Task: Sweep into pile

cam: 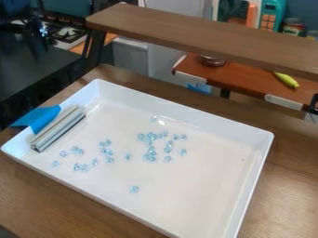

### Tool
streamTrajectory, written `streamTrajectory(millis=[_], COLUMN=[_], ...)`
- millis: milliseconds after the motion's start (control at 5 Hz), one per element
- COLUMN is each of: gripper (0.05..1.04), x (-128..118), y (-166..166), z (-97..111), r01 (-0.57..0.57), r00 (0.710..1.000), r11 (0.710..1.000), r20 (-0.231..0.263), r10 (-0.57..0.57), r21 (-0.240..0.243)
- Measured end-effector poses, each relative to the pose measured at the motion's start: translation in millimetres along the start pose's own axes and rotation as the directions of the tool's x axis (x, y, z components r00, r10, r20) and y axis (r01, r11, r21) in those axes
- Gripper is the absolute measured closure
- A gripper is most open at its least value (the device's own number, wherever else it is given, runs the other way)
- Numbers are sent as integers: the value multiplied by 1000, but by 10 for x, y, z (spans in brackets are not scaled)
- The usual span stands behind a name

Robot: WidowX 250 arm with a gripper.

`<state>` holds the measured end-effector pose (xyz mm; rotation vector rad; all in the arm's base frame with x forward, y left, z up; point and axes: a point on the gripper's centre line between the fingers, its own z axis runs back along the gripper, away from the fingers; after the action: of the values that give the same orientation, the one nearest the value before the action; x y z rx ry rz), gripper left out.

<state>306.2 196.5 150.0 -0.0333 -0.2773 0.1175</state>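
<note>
The gripper (38, 38), black against a dark background, is at the upper left, well apart from the white tray (248, 186). A sweeping tool lies at the tray's left end: its silvery bar (59, 128) rests inside along the left wall, and its blue taped part (38, 118) reaches over the rim. Small clear-bluish pieces are scattered on the tray floor. Several form a loose cluster (151, 138) near the middle, others are spread to the left (77, 150), and a single piece (134, 189) lies nearer the front.
A wooden table (288, 186) carries the tray. Behind it stands a raised brown shelf (205, 35). Farther back are a red-brown counter (248, 83) with a yellow-green object (286, 80), and a stove (65, 33) at the upper left.
</note>
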Motion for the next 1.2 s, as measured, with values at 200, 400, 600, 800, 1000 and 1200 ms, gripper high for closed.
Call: streamTrajectory(millis=[200,400,600,800,1000,1200], gripper=[83,83,83,83,83,83], x=[-33,-102,-136,-179,-124,-140], y=[-1,-72,-139,-164,-161,-141], z=[-112,-324,-494,-731,-890,-1034], r01=[-5,25,68,83,79,68], r00=[1000,999,998,996,996,998], r11=[1000,1000,997,994,992,992], r20=[-25,-22,-13,4,20,-1], r10=[5,-25,-68,-84,-81,-68], r21=[-14,-7,26,69,94,105])
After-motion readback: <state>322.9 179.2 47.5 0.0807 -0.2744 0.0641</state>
